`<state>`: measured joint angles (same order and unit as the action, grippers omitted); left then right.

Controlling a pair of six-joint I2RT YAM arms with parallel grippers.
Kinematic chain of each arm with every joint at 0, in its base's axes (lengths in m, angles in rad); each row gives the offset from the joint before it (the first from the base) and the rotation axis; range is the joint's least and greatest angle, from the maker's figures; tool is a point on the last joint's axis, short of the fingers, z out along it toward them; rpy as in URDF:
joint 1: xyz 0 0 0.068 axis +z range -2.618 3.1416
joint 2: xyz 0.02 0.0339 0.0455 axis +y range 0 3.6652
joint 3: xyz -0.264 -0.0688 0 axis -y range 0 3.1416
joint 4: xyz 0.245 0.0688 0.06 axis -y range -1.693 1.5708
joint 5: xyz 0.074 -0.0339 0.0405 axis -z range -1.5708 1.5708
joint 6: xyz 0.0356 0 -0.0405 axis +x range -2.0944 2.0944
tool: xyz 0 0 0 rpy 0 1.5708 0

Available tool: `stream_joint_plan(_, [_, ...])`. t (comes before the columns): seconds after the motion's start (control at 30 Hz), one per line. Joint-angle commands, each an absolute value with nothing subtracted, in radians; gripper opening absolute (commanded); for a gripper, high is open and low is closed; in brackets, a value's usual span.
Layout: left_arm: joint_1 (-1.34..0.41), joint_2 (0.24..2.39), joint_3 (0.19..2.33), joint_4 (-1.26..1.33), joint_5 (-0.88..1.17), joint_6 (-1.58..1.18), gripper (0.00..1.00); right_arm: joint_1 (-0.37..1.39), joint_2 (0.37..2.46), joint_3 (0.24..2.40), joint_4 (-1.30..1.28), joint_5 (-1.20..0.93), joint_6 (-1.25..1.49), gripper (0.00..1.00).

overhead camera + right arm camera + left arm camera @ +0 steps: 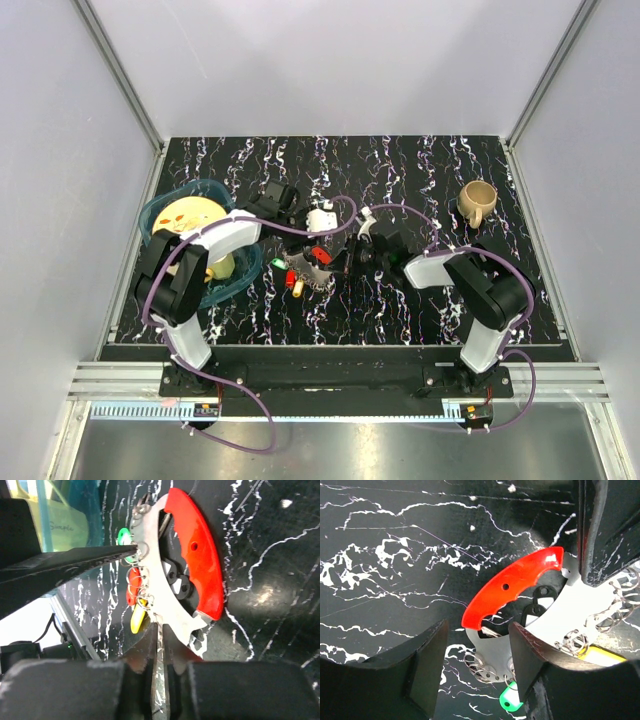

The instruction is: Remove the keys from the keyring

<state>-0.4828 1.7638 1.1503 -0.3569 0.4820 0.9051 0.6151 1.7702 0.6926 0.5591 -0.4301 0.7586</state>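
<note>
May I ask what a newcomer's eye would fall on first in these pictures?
The bright red piece on the metal keyring stands out most, at the middle of the black marbled mat, with the right pincer clamped on the keyring's edge. Next come the small green, red and yellow keys hanging from its rings, and a tan mug at the far right.

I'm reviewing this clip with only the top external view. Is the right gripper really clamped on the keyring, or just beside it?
Observer: Clamped. The right wrist view shows the right gripper shut on the keyring's silver edge.
Operator: And the left gripper?
Observer: The left gripper is open, its fingers apart around the keyring's ringed edge.
Operator: Keys off?
Observer: No; the green key and yellow key are attached to it.
</note>
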Motion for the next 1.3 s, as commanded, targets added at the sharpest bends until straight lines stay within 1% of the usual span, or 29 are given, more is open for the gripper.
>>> stream_joint_plan(0.0, [-0.477, 1.676, 1.149, -0.226, 0.468, 0.76, 0.57, 0.614, 1.733, 0.755, 0.461, -0.336, 0.712, 0.18])
stream_joint_plan(0.03, [-0.466, 1.651, 1.134, -0.125, 0.444, 0.702, 0.58, 0.614, 1.723, 0.773, 0.41, -0.322, 0.687, 0.25])
stream_joint_plan(0.07, [-0.454, 1.626, 1.115, -0.076, 0.419, 0.563, 0.58, 0.614, 1.721, 0.811, 0.323, -0.307, 0.663, 0.27])
stream_joint_plan(0.13, [-0.399, 1.571, 1.118, -0.008, 0.376, 0.418, 0.6, 0.615, 1.709, 0.847, 0.252, -0.308, 0.605, 0.31])
stream_joint_plan(0.17, [-0.376, 1.562, 1.136, -0.011, 0.365, 0.279, 0.6, 0.618, 1.703, 0.87, 0.223, -0.324, 0.594, 0.36])
stream_joint_plan(0.2, [-0.353, 1.559, 1.161, -0.026, 0.332, 0.208, 0.61, 0.627, 1.7, 0.879, 0.213, -0.334, 0.572, 0.41])
stream_joint_plan(0.27, [-0.284, 1.566, 1.271, -0.148, 0.29, 0.042, 0.62, 0.656, 1.7, 0.94, 0.148, -0.324, 0.534, 0.48])
stream_joint_plan(0.3, [-0.263, 1.568, 1.307, -0.188, 0.232, 0.003, 0.61, 0.672, 1.703, 0.968, 0.112, -0.301, 0.494, 0.49])
stream_joint_plan(0.37, [-0.213, 1.536, 1.333, -0.225, 0.18, -0.119, 0.62, 0.725, 1.727, 1.046, 0.033, -0.238, 0.46, 0.5])
stream_joint_plan(0.43, [-0.187, 1.484, 1.286, -0.194, 0.17, -0.162, 0.64, 0.753, 1.761, 1.087, 0.008, -0.229, 0.437, 0.5])
stream_joint_plan(0.5, [-0.186, 1.413, 1.256, -0.183, 0.17, -0.175, 0.67, 0.761, 1.782, 1.129, 0.008, -0.273, 0.392, 0.51])
stream_joint_plan(0.57, [-0.184, 1.375, 1.226, -0.181, 0.146, -0.186, 0.71, 0.759, 1.812, 1.167, -0.046, -0.32, 0.336, 0.52])
stream_joint_plan(0.63, [-0.184, 1.342, 1.21, -0.196, 0.141, -0.189, 0.73, 0.759, 1.851, 1.209, -0.121, -0.339, 0.24, 0.53])
stream_joint_plan(0.77, [-0.183, 1.315, 1.189, -0.232, 0.124, -0.261, 0.73, 0.759, 1.945, 1.354, -0.244, -0.383, 0.138, 0.53])
stream_joint_plan(0.9, [-0.183, 1.293, 1.138, -0.235, 0.143, -0.322, 0.73, 0.775, 1.989, 1.374, -0.253, -0.394, 0.046, 0.53])
stream_joint_plan(1.03, [-0.183, 1.281, 1.083, -0.233, 0.107, -0.341, 0.73, 0.805, 2.008, 1.427, -0.305, -0.281, 0.054, 0.5])
stream_joint_plan(1.17, [-0.183, 1.293, 1.078, -0.267, 0.058, -0.327, 0.73, 0.836, 2.009, 1.414, -0.279, -0.206, 0.083, 0.5])
stream_joint_plan(1.27, [-0.183, 1.296, 1.08, -0.264, 0.058, -0.319, 0.73, 0.856, 2.034, 1.422, -0.259, -0.15, 0.13, 0.48])
